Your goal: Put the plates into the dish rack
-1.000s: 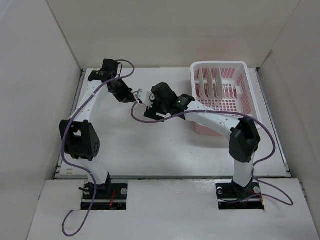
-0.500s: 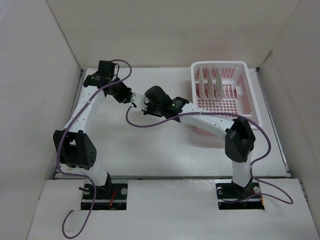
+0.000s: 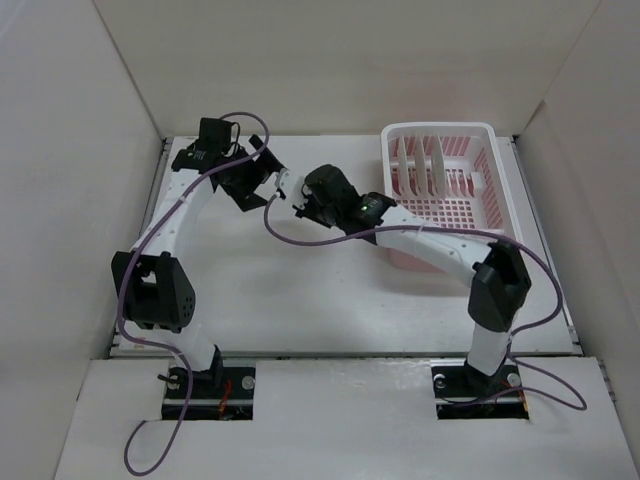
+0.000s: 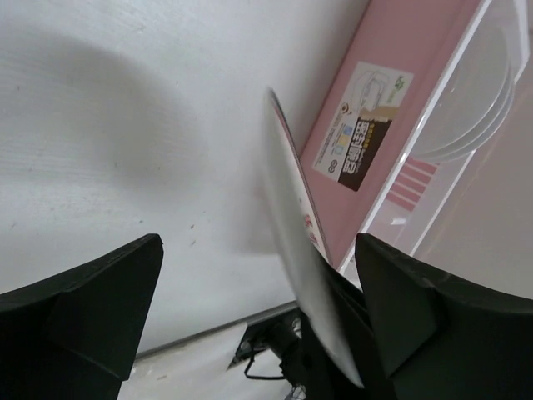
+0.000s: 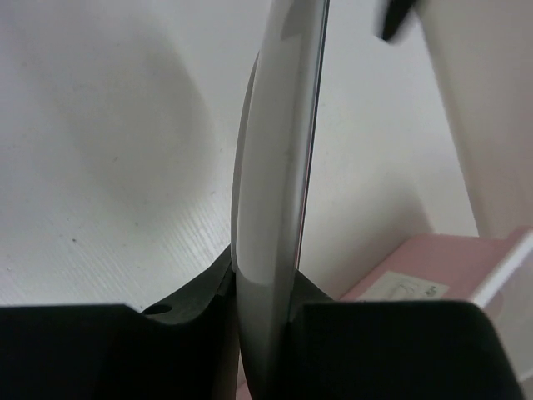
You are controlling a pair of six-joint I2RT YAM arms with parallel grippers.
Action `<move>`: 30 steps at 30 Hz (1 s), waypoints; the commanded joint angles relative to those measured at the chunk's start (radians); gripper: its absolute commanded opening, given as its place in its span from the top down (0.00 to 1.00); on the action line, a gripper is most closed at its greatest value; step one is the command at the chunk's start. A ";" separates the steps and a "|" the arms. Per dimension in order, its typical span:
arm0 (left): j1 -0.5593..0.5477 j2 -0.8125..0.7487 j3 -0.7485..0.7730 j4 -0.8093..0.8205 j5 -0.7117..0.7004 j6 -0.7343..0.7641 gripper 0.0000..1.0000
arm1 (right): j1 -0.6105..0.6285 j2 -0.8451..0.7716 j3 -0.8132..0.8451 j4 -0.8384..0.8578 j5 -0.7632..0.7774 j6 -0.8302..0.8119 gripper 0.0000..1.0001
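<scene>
A small white plate [image 3: 290, 196] hangs edge-on above the table's middle, between my two grippers. My right gripper [image 3: 303, 207] is shut on its lower rim; in the right wrist view the plate [image 5: 279, 167] stands upright, pinched in the right gripper [image 5: 265, 283]. My left gripper [image 3: 277, 184] is open around the plate's other side. In the left wrist view its fingers [image 4: 83, 308] stand wide apart, the plate [image 4: 291, 208] passing between them untouched. The dish rack [image 3: 440, 130], white-rimmed with a pink floor, sits at the back right with plates [image 3: 420, 165] standing in its dividers.
The rack's pink side wall [image 4: 400, 75] is close behind the held plate. White walls enclose the table on three sides. Purple cables [image 3: 300, 240] loop from both arms over the middle.
The right gripper shut on the plate while the left still held it. The left gripper has now opened and let go. The right arm has drawn slightly back toward the rack.
</scene>
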 commanded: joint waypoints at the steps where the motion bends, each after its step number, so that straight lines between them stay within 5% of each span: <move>1: 0.045 -0.015 0.025 0.092 -0.003 0.014 0.00 | -0.026 -0.168 0.022 0.148 0.054 0.076 1.00; 8: 0.074 0.016 -0.071 0.112 -0.074 0.063 0.00 | -0.197 -0.357 0.062 0.128 0.072 0.248 1.00; 15: 0.065 0.034 -0.237 0.215 -0.052 0.065 0.00 | -0.539 -0.516 -0.039 0.191 0.027 0.422 0.97; 20: 0.034 0.053 -0.248 0.238 -0.041 0.065 0.00 | -0.755 -0.500 -0.039 0.191 -0.076 0.447 0.99; 30: 0.004 0.054 -0.237 0.229 -0.061 0.085 0.00 | -0.911 -0.317 -0.048 0.191 -0.214 0.536 0.99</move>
